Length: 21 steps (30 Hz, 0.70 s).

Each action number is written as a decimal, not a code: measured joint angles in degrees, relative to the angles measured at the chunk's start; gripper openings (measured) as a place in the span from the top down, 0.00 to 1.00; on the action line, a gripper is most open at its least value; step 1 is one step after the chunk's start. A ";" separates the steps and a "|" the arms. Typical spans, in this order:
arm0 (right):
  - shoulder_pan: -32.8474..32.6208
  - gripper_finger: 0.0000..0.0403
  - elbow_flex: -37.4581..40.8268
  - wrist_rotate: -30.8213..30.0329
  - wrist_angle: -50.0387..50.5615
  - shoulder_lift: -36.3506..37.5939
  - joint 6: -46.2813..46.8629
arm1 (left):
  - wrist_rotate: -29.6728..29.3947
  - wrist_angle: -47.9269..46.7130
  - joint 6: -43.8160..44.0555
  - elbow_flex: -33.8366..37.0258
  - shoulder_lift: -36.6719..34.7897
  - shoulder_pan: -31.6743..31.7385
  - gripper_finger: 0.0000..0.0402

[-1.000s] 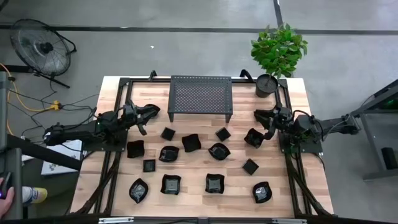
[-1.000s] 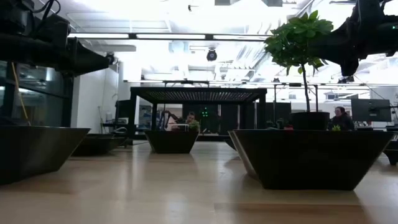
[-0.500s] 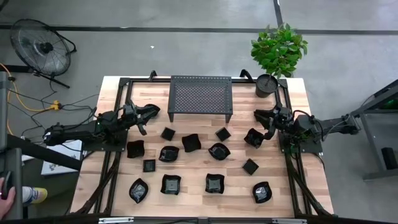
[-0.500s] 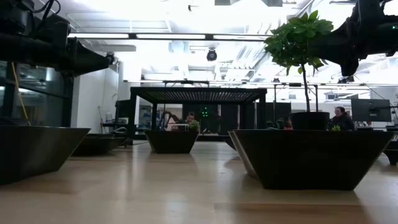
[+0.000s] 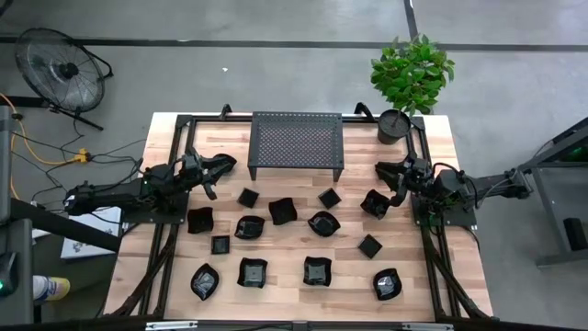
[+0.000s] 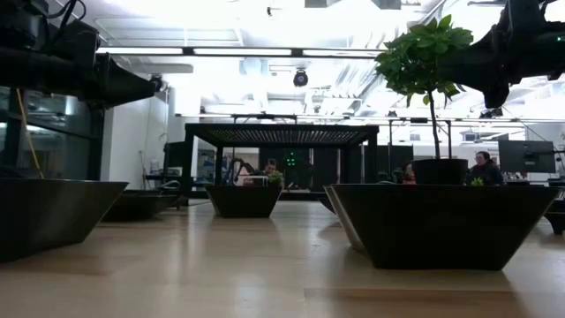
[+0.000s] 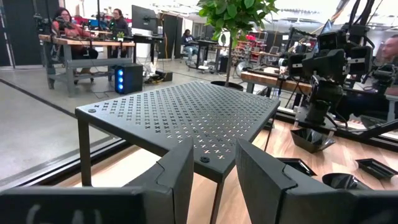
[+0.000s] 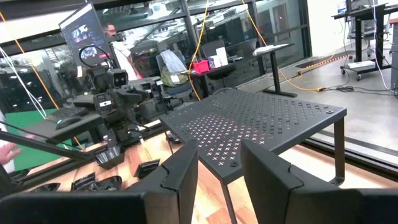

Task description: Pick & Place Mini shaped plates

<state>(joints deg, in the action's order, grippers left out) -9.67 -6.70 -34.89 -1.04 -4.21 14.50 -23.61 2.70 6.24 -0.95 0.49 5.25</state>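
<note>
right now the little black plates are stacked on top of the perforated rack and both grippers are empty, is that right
Not quite. The high view shows the top of the perforated rack bare; the little black plates lie spread singly on the wooden table in front of it. The rest holds: the left gripper and right gripper hold nothing.

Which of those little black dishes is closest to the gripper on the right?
The dish right beside the right gripper, the farthest right in the row just below the rack. The other dishes lie farther toward the table's middle or its near edge.
</note>
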 joint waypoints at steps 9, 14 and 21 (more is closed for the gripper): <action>0.00 0.71 0.00 -0.02 0.00 0.00 -0.01 | 0.00 -0.01 0.00 0.00 0.00 -0.01 0.71; 0.02 0.71 0.01 -0.02 -0.01 0.01 -0.01 | 0.00 0.00 0.02 0.01 0.00 -0.01 0.71; 0.00 0.71 0.00 -0.01 -0.01 0.01 -0.01 | 0.01 0.00 0.01 0.01 0.01 -0.01 0.71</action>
<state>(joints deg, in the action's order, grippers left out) -9.67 -6.70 -34.90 -1.05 -4.19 14.49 -23.61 2.70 6.26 -0.95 0.50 5.25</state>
